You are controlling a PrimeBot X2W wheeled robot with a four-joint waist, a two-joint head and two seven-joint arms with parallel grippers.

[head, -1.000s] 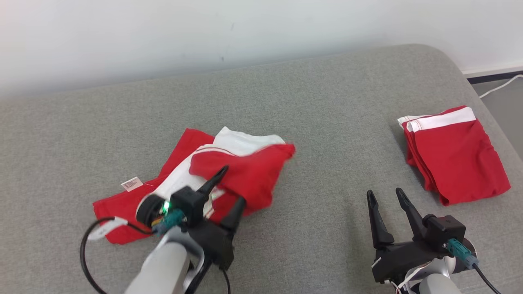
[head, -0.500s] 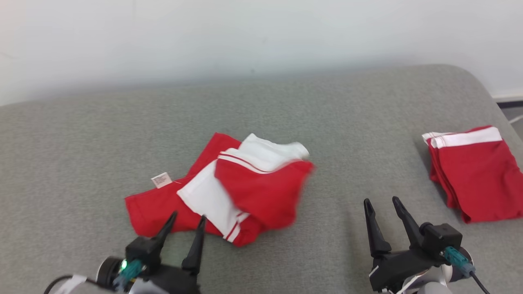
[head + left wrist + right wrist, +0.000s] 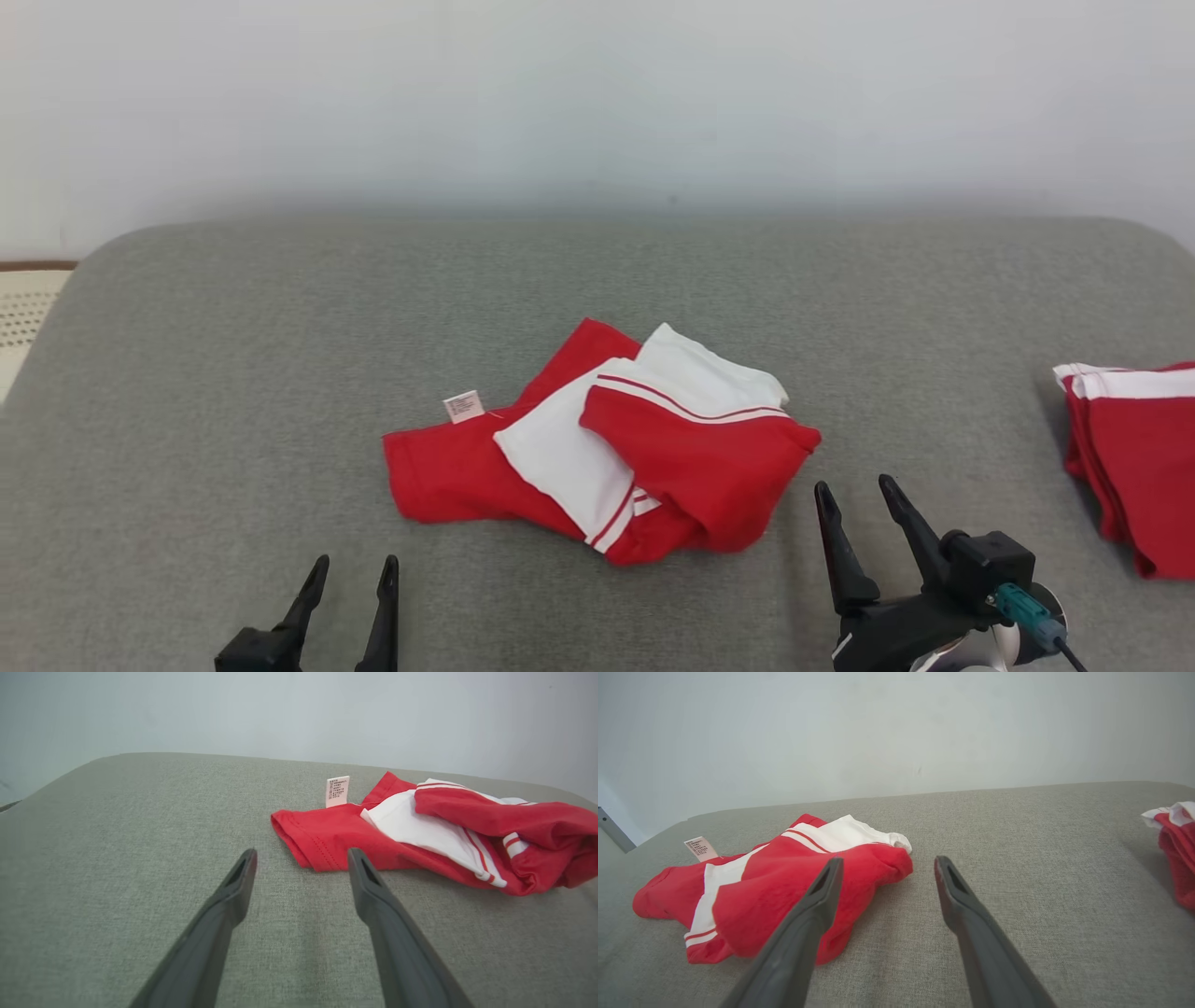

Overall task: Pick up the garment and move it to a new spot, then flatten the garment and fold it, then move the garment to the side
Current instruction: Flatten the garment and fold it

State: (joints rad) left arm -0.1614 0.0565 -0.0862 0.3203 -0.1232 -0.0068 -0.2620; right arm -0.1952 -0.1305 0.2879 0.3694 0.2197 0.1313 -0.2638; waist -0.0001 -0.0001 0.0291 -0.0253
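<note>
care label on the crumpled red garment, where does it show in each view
Head view: care label left of centre, at the upper-left edge of the garment.
Left wrist view: care label upper middle, standing up behind the red hem.
Right wrist view: care label far left, about mid-height, at the garment's left end.
Shared landmark: the white panel next to it, also here and here.

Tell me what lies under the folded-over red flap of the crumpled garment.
Under the red flap, a white panel of the same garment shows at its left and far edges. How the white cloth runs beneath the flap is covered, as is the grey cushion.
</note>
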